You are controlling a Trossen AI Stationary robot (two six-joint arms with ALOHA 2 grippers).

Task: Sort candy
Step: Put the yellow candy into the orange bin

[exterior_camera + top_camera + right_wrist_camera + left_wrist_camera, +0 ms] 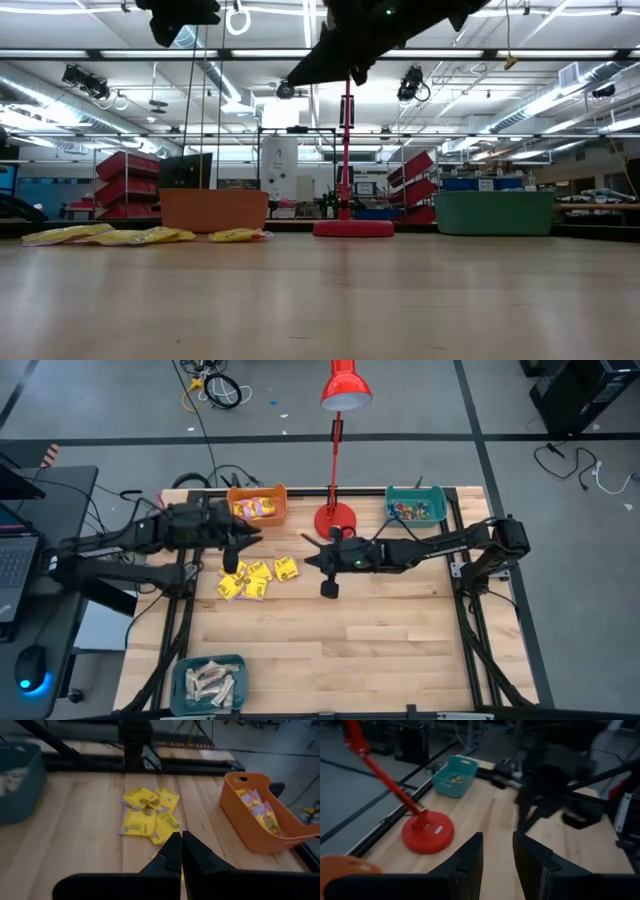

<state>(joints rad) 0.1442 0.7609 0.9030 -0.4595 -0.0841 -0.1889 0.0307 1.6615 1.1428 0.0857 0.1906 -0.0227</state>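
Yellow candy packets [255, 577] lie clustered on the desk [380, 630] between the left gripper [237, 552] and the right gripper [330, 589], near the orange bin [258, 507].

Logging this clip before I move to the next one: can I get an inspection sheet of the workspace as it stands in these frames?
Surface: wooden table, mostly bare at the middle and near side.
Job's things: yellow packets loose on the wood; more in the orange bin; small coloured pieces in the teal bin; pale bars in the corner bin.
Clutter: red desk lamp at the far edge.
Grippers: left gripper open, empty, near the orange bin; right gripper shut, empty, beside the packets.
Cables: loose cables on the floor beyond the table.
Surroundings: laptop and mouse on a side desk; shelving beyond.
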